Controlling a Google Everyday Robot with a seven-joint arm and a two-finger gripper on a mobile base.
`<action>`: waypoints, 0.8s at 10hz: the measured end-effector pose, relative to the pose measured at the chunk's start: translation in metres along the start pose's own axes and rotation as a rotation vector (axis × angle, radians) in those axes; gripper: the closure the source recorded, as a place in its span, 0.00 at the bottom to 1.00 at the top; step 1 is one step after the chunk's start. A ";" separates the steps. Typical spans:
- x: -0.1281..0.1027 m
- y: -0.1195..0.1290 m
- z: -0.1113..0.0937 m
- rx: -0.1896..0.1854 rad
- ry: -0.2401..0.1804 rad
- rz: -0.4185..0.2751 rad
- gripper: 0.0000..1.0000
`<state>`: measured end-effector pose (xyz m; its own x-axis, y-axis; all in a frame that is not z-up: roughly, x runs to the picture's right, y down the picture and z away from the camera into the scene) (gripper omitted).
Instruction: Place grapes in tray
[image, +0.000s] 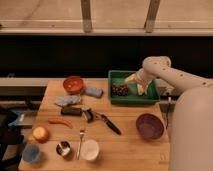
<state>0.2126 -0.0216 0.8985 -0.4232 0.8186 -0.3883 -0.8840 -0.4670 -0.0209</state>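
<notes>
The grapes, a dark bumpy cluster, lie inside the green tray at its left half. The tray stands at the back right of the wooden table. My gripper is over the tray's middle, just right of and above the grapes, at the end of the white arm that reaches in from the right. The pale yellow pieces over the tray are the gripper's fingers.
A purple bowl stands front right. An orange bowl, a blue sponge, a grey cloth, a black knife, a red chili, a fork, a white cup and an apple lie to the left.
</notes>
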 end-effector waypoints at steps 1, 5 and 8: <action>0.000 0.000 0.000 0.000 0.000 0.000 0.20; -0.002 0.003 -0.002 0.000 -0.016 -0.016 0.20; 0.000 0.034 0.004 -0.007 -0.018 -0.091 0.20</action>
<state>0.1820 -0.0360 0.9012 -0.3448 0.8637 -0.3677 -0.9177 -0.3926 -0.0617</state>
